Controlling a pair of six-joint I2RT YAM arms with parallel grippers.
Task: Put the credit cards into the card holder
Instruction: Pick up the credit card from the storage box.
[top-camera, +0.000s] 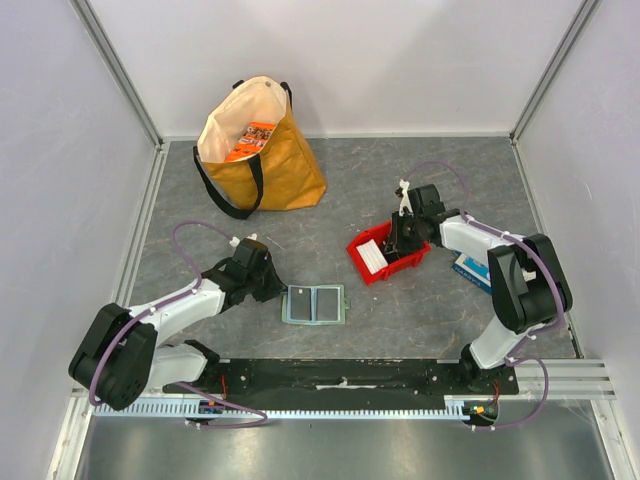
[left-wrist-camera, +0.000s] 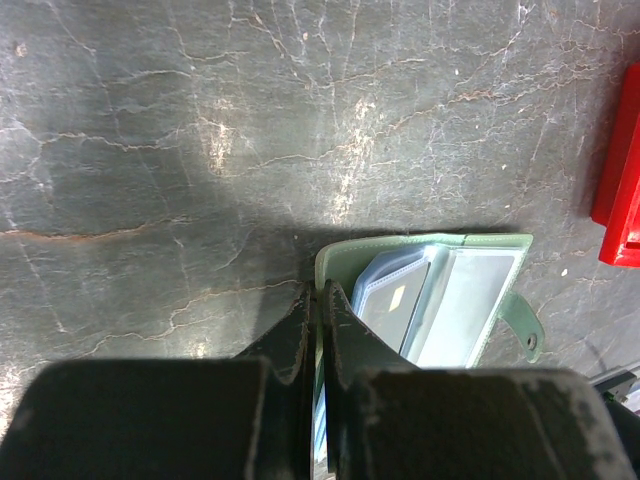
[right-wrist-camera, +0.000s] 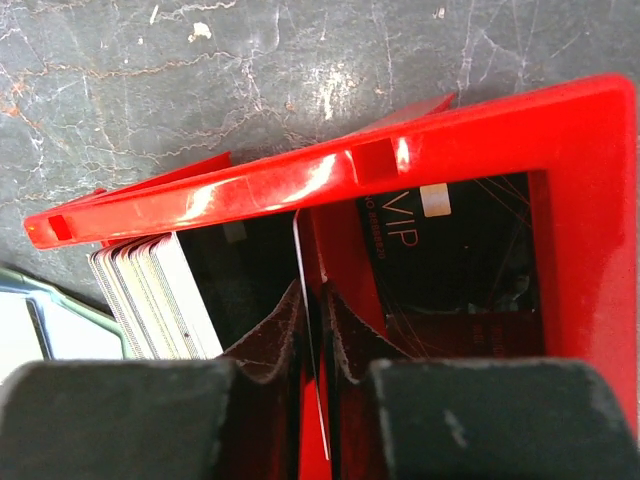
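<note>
Grey marbled tabletop (top-camera: 420, 320), white walls. Writing: "VIP" is showing on a dark card (right-wrist-camera: 400, 235) lying flat in the red bin (right-wrist-camera: 330, 180). Card holder (top-camera: 314, 304) is lying open mid-table, long axis left-right, strap tab (left-wrist-camera: 522, 327) pointing toward the bin, a grey card (left-wrist-camera: 392, 295) sitting in one clear pocket. Left gripper (left-wrist-camera: 318, 300) is pinching the holder's left edge. Right gripper (right-wrist-camera: 313, 295) is pinching a thin card (right-wrist-camera: 298, 245) edge-on inside the bin, beside a standing stack of whitish cards (right-wrist-camera: 150, 290). Tan tote bag (top-camera: 270, 165) and blue-and-white box (top-camera: 470, 268) are sitting well apart.
</note>
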